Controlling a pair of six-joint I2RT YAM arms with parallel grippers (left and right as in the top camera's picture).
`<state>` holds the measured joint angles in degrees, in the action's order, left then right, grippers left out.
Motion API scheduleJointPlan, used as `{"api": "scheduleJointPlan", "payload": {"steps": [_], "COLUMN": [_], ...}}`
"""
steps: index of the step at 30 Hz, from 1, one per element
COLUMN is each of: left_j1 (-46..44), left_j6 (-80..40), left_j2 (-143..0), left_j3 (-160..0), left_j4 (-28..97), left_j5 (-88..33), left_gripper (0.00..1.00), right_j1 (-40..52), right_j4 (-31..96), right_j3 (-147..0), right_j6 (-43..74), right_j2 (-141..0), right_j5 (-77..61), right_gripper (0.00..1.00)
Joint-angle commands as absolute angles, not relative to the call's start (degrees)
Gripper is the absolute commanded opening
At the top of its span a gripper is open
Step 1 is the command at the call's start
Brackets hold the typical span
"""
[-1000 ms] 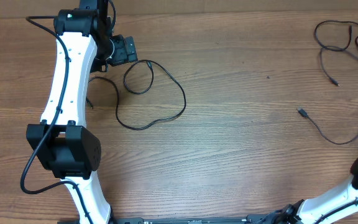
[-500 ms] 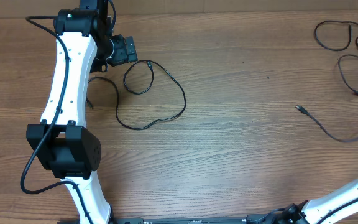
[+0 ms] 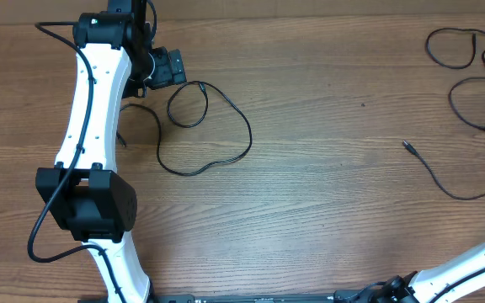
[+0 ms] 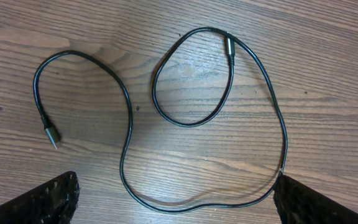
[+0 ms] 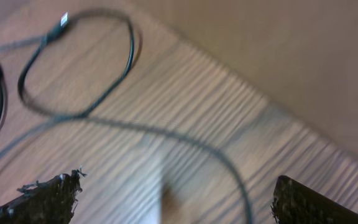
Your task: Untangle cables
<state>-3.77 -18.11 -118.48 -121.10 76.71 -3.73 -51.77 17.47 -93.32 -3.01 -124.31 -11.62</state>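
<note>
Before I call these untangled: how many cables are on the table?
2 for sure: a looped cable by the left arm, and a second cable at the right edge. Its strands leave the frame, so another may be hidden.

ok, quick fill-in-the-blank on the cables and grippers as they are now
The left gripper is ___, not shut.
The cable below it shows ___ plug ends.
The right gripper grips ___.
In the overhead view, the other cable lies nearer the ___ arm.
Missing words: open; two; nothing; right.
</note>
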Motion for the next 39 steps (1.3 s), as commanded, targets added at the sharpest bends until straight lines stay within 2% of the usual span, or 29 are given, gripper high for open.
{"api": "scheduleJointPlan", "payload": {"steps": [1, 6, 12, 22, 27, 39], "left_j1": [-4.14, -4.14, -4.14, -4.14, -4.14, -4.14], "left_j6": [-18.87, -18.87, -18.87, -18.87, -18.87, -18.87], "left_j2": [-117.73, -117.73, -117.73, -117.73, -117.73, -117.73], "left_j3": [-122.08, -122.08, -122.08, -122.08, -122.08, -122.08], "left_j4": [76.6, 76.62, 76.62, 76.62, 76.62, 76.6], "left_j5": [-4.08, -4.08, -4.08, -4.08, -4.08, -4.08], "left_gripper": [1.0, 1.0, 1.0, 1.0, 1.0, 1.0], "right_j1": [-51.94, -50.48, -45.56, -30.09, -25.93, -26.15], "right_j4": [21.37, 30.74, 41.08, 59.86, 66.22, 73.73], "right_j3": [-93.45, -93.45, -93.45, -93.45, -93.45, -93.38], "right_j6": [-3.03, -8.69, -9.52, -9.5, -7.44, -1.02], "right_j2": [-124.55, -123.33, -117.89, -111.85, -111.85, -104.71], "right_j5": [-17.15, -29.52, -29.98, -5.34, -3.92, -2.57], "right_gripper": [1.0, 1.0, 1.0, 1.0, 1.0, 1.0]}}
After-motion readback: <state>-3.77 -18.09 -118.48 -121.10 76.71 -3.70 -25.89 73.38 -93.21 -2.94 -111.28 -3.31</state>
